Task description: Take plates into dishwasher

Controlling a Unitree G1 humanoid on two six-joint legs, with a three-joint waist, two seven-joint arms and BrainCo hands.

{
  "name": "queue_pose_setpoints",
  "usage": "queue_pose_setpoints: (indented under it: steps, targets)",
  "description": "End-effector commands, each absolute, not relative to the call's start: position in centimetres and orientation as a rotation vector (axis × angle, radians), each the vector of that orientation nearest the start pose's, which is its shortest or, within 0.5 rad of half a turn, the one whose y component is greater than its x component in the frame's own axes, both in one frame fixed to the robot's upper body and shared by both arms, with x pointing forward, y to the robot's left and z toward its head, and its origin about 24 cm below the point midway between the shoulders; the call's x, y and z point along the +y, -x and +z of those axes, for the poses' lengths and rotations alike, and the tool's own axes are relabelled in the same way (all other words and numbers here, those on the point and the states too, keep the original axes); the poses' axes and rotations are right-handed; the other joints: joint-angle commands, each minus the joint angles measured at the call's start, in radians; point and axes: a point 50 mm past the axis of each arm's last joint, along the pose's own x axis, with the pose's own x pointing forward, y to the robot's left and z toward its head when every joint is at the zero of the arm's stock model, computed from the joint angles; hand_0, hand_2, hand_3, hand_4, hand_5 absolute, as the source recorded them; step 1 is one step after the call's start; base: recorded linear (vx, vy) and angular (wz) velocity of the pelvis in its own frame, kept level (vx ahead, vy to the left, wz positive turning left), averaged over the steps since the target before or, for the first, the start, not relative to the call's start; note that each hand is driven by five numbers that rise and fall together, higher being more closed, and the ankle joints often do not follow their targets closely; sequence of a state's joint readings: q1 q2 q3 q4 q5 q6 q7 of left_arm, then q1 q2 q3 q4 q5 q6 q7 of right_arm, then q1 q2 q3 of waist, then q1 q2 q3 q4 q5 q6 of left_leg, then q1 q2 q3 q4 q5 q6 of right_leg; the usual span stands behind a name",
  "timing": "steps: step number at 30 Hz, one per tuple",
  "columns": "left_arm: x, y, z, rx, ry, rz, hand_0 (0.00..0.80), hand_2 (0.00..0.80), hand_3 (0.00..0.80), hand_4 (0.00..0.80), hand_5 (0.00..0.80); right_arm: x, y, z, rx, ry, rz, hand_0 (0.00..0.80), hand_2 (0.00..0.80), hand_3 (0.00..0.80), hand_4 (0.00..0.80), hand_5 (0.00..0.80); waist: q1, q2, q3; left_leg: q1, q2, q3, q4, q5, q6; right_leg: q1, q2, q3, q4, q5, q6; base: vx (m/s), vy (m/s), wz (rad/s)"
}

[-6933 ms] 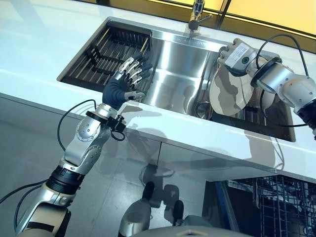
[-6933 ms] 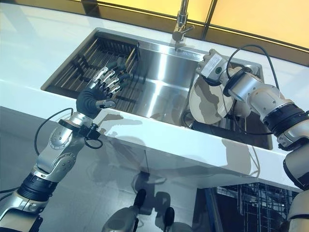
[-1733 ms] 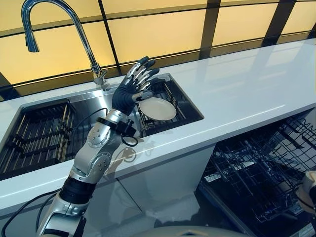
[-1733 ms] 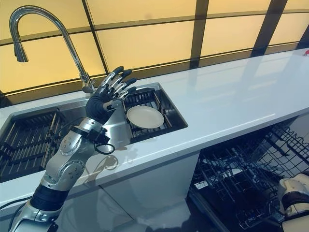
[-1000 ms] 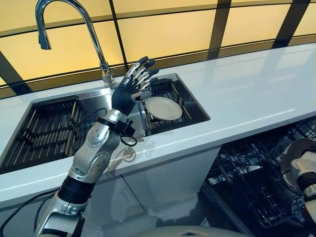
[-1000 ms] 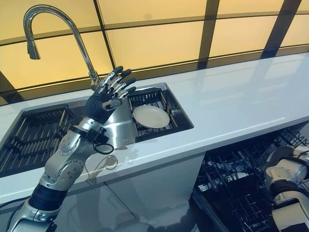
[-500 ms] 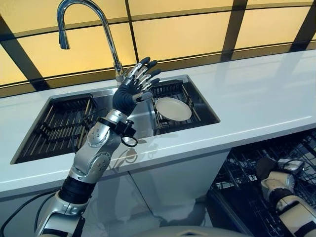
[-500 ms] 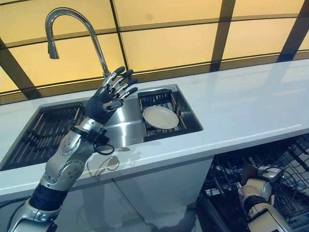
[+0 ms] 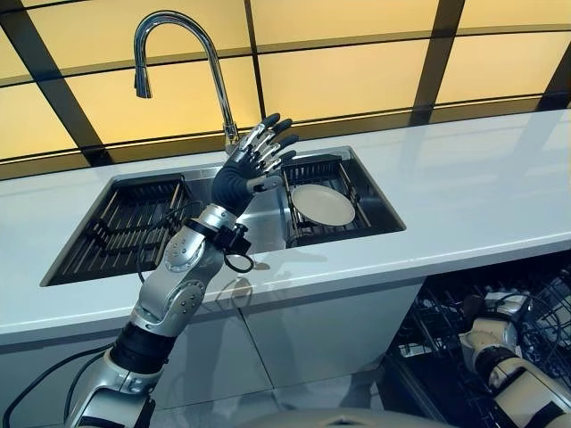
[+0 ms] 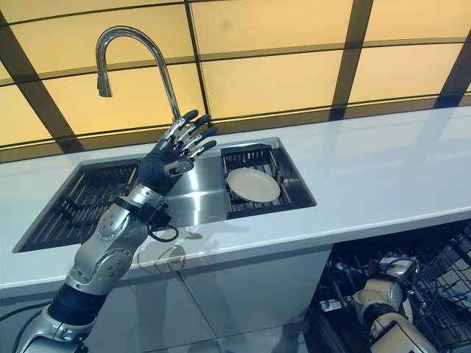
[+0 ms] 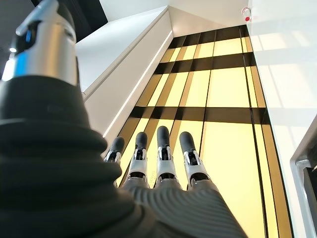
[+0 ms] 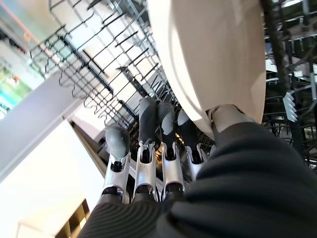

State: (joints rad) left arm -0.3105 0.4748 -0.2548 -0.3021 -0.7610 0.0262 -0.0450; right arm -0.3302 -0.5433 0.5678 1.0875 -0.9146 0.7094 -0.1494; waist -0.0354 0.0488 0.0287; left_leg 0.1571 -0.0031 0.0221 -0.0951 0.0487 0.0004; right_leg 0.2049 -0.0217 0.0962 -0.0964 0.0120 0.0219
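My right hand (image 12: 163, 163) pinches a cream plate (image 12: 213, 54) between thumb and fingers. It holds the plate among the wire tines of the open dishwasher's rack (image 12: 99, 44). The same hand shows low in the dishwasher (image 9: 446, 321) in the left eye view (image 9: 489, 332); the plate is hard to make out there. A second cream plate (image 9: 323, 203) lies flat on the dark rack in the right part of the sink (image 9: 268, 214). My left hand (image 9: 241, 178) is open and empty, fingers spread, raised above the sink's middle.
A tall curved faucet (image 9: 178, 53) stands behind the sink. A dark slatted rack (image 9: 134, 223) fills the sink's left part. The white countertop (image 9: 473, 187) runs right, above the dishwasher. Yellow panels with dark frames back the counter.
The camera has swung, shifting the whole scene down. My right hand has gone lower and deeper into the dishwasher rack with the plate. My left hand stays raised and open.
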Motion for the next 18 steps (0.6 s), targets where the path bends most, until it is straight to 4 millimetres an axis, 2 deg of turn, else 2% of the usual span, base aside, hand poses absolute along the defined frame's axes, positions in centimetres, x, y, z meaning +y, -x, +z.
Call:
queue_pose_setpoints:
  steps: [1,4,10,15,18]
  targets:
    - [12.0,-26.7,20.5,-0.515,0.286,-0.610,0.000,0.000,0.000,0.000,0.000,-33.7,-20.9,-5.6,1.224,1.849,-0.104,0.800,0.800,0.800,0.800,0.800,0.031,-0.019,0.031,0.039,-0.039,-0.012,0.008,-0.119,0.073,-0.053,0.028,-0.032,0.009,0.025,0.035,0.000,0.000,0.00]
    - [12.0,-26.8,20.6,-0.514,0.279,-0.606,0.000,0.000,0.000,0.000,0.000,-33.9,-20.7,-5.7,1.243,1.771,-0.136,0.000,0.000,0.000,0.000,0.000,0.028,-0.023,0.033,0.042,-0.036,-0.009,0.008,-0.119,0.073,-0.049,0.028,-0.029,0.009,0.026,0.035,0.000,0.000,0.00]
    - [12.6,-27.2,20.7,-0.517,0.271,-0.576,0.000,0.000,0.000,0.000,0.000,-34.6,-20.2,-5.5,1.217,1.650,-0.224,0.000,0.000,0.000,0.000,0.000,0.010,-0.028,0.038,0.049,-0.032,0.001,0.008,-0.120,0.073,-0.048,0.032,-0.014,0.009,0.031,0.034,0.000,0.000,0.00]
    - [13.2,-27.3,20.6,-0.523,0.254,-0.546,0.000,0.000,0.000,0.000,0.000,-35.3,-20.0,-4.9,1.176,1.569,-0.283,0.000,0.000,0.000,0.000,0.000,-0.017,-0.032,0.043,0.051,-0.028,0.015,0.008,-0.124,0.072,-0.051,0.037,0.005,0.009,0.034,0.036,0.005,-0.003,-0.03]
    - [13.5,-27.4,20.6,-0.526,0.247,-0.526,0.000,0.000,0.000,0.000,0.000,-35.6,-20.5,-4.0,1.119,1.545,-0.318,0.000,0.000,0.000,0.000,0.000,-0.032,-0.034,0.046,0.054,-0.025,0.024,0.008,-0.127,0.073,-0.052,0.039,0.015,0.009,0.035,0.035,0.003,-0.002,-0.10]
